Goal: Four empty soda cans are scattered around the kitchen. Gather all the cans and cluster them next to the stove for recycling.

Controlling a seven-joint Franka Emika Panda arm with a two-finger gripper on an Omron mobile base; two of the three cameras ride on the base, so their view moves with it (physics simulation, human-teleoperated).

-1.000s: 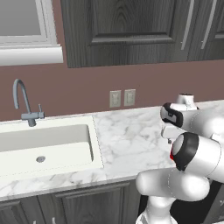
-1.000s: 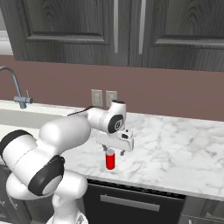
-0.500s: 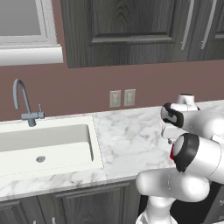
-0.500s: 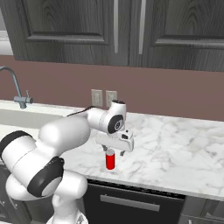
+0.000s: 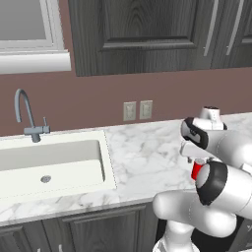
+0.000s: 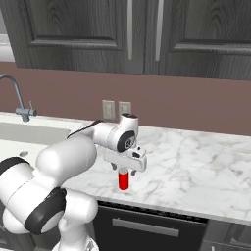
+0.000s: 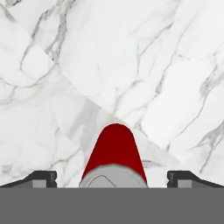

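We're right over a bright red soda can (image 7: pixel 113 151), standing upright on the marble counter (image 6: pixel 196 162) directly beneath our gripper (image 7: pixel 112 178). The fingertips (image 7: pixel 41 178) are spread wide, one on each side of the can, apparently not touching it. The sink (image 5: pixel 49 162) sits well off to the hand's left.

The white arm is reaching forward from the lower left of the right base view and is pointing its gripper (image 6: pixel 125 169) straight down near the frame's middle, with the two fingertips (image 7: pixel 43 178) standing wide apart.
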